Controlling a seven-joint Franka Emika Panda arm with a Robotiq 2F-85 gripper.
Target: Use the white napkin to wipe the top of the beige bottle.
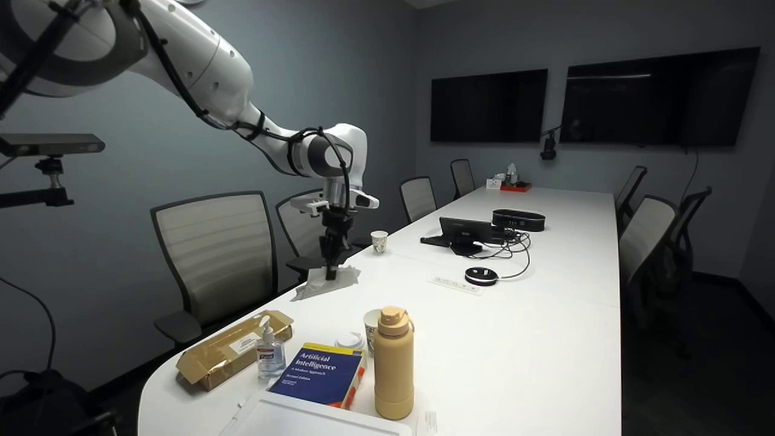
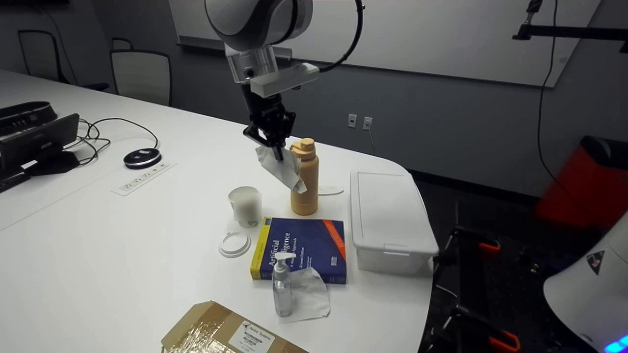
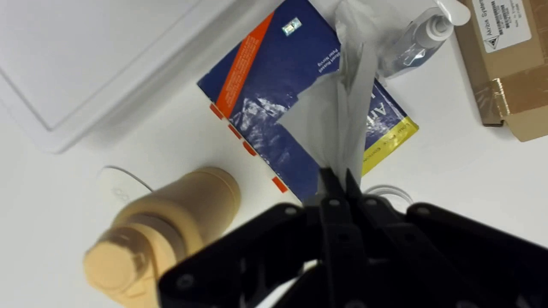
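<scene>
Your black fingers [image 3: 335, 209] sit closest in the wrist view, clenched on the white napkin [image 3: 317, 119]: thin, soft, creased sheet, one pointed corner sticking out, held in the air. Your beige bottle [image 3: 180, 222] stands upright on the worktop [image 2: 196, 162], matte cylinder, rounded cap [image 2: 307, 144]; wrist view shows it apart from the napkin, though in an exterior view the napkin [image 2: 289, 174] overlaps part of its side.

Near it, a thick glossy blue book [image 2: 314, 245]: you can read "Artificial Intelligence", "A Modern Approach", "Second Edition", plus "Low Price Edition" on its yellow strip [image 3: 389, 147]; lettering on the orange band [image 3: 244, 64] too small. Brown cardboard box [image 2: 211, 326], partly glossy, bears a white label [image 3: 503, 25]: you get "Systems" and barcodes, first word unclear.

Also around: clear plastic pump bottle [image 2: 282, 294], blocking part of the book in an exterior view; second white sheet [image 2: 314, 296] by it, under or beside, can't tell; patterned paper cup [image 1: 369, 332], partly hidden behind the beige bottle in an exterior view; white plastic ring [image 2: 234, 253] near the cup; smooth white lidded bin [image 2: 387, 211] close to book and bottle.
</scene>
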